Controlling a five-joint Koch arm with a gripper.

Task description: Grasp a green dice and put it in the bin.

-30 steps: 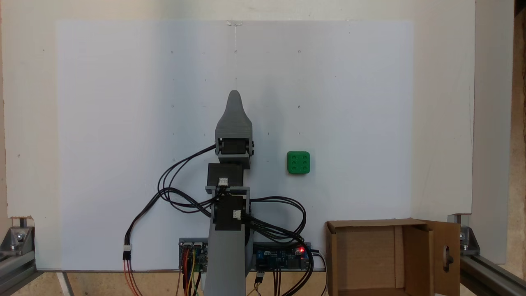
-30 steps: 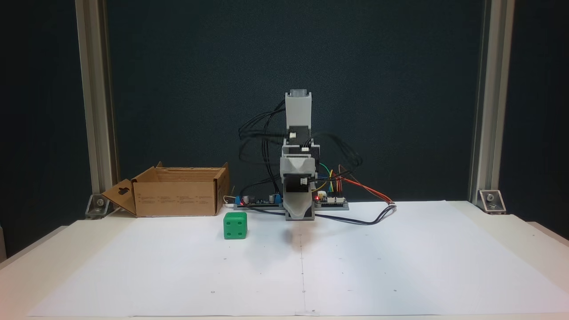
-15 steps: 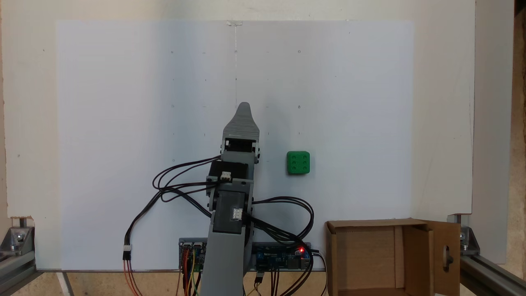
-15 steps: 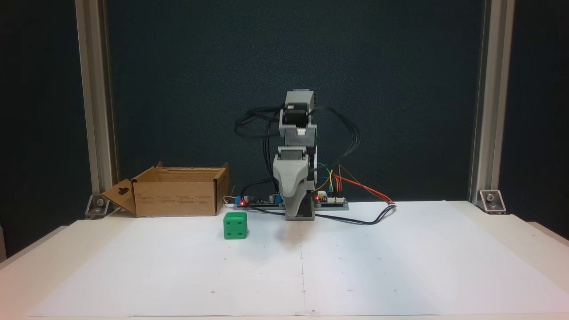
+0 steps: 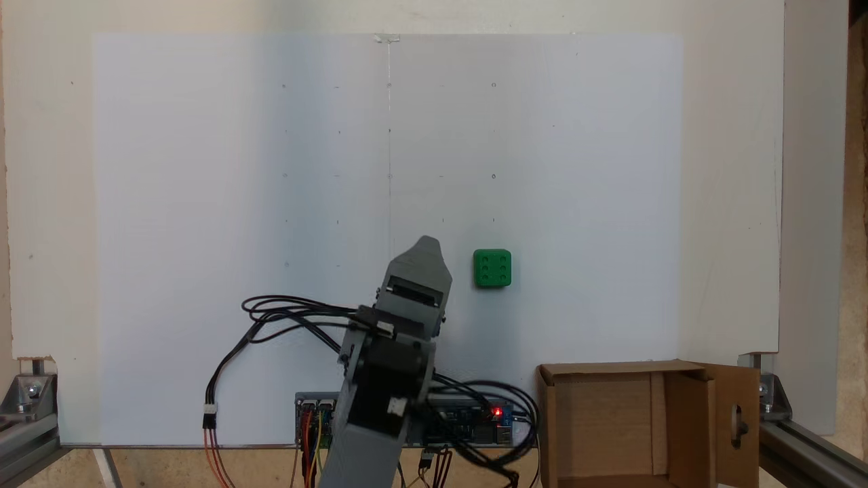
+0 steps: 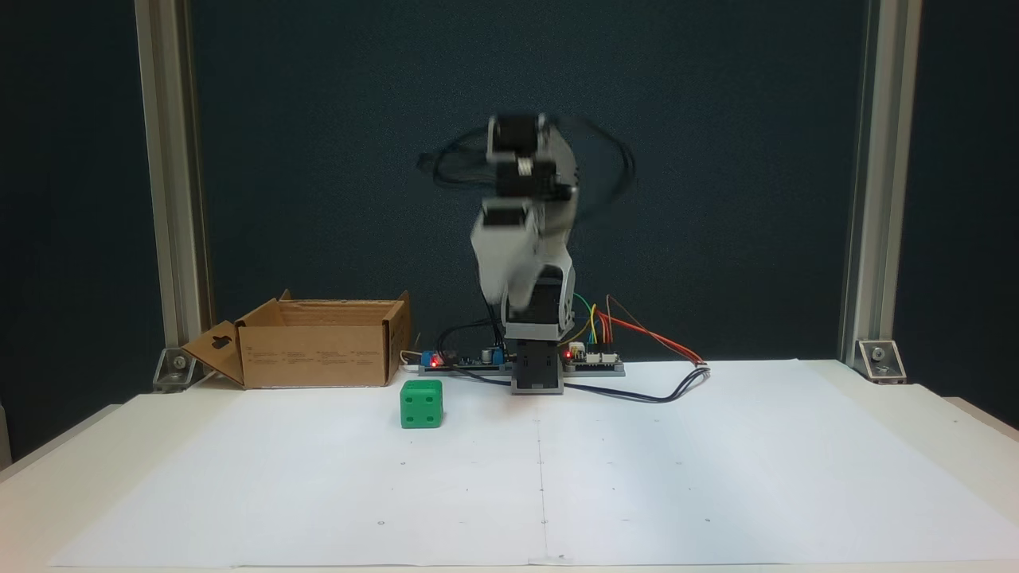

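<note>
Here the bin point(image 5: 614, 423) stands open at the desk's point(image 5: 732, 203) edge, its cardboard floor showing bare inside, one flap with an oval cutout folded outward. The dice point(image 5: 492, 268) sits on the white paper point(image 5: 203, 169), well apart from the bin. The jaws point(image 5: 429, 245) hang raised beside the dice; whether they are parted I cannot tell.

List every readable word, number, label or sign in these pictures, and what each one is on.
Nothing can be read.
Bin: faint rows of small print on its front wall, too small to read.
Green dice: pips only, six on top, four on the front face; no writing.
</note>
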